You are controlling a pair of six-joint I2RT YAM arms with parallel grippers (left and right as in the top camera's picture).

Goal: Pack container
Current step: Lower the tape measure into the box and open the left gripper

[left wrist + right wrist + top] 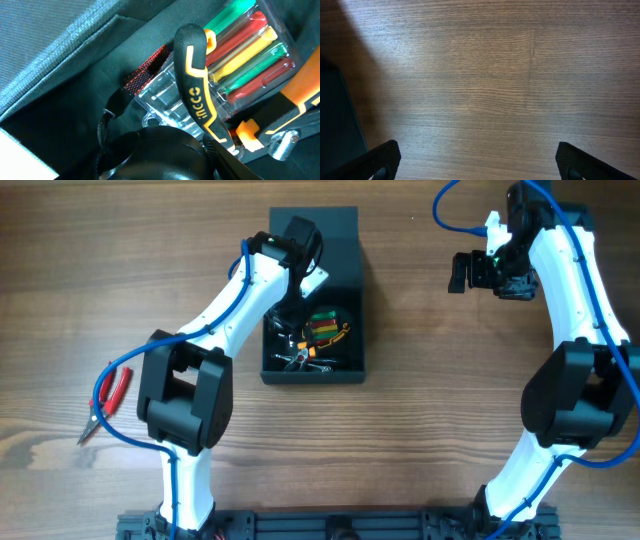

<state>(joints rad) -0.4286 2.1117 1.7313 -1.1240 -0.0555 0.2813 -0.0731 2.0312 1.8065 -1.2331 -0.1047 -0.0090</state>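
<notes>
Nearest, red pliers (118,383) are laid on the table (430,440) at the lower left of the overhead frame. Further up, at centre, the container (313,376) is set open, its lid (340,230) folded back toward the top edge. The left gripper (288,328) is placed inside it, over a clear case of screwdrivers (250,45) and a black-and-orange handle (192,75). Its fingers are partly apart. At the upper right, the right gripper (477,160) is held over bare wood, fingers spread wide, nothing between them.
</notes>
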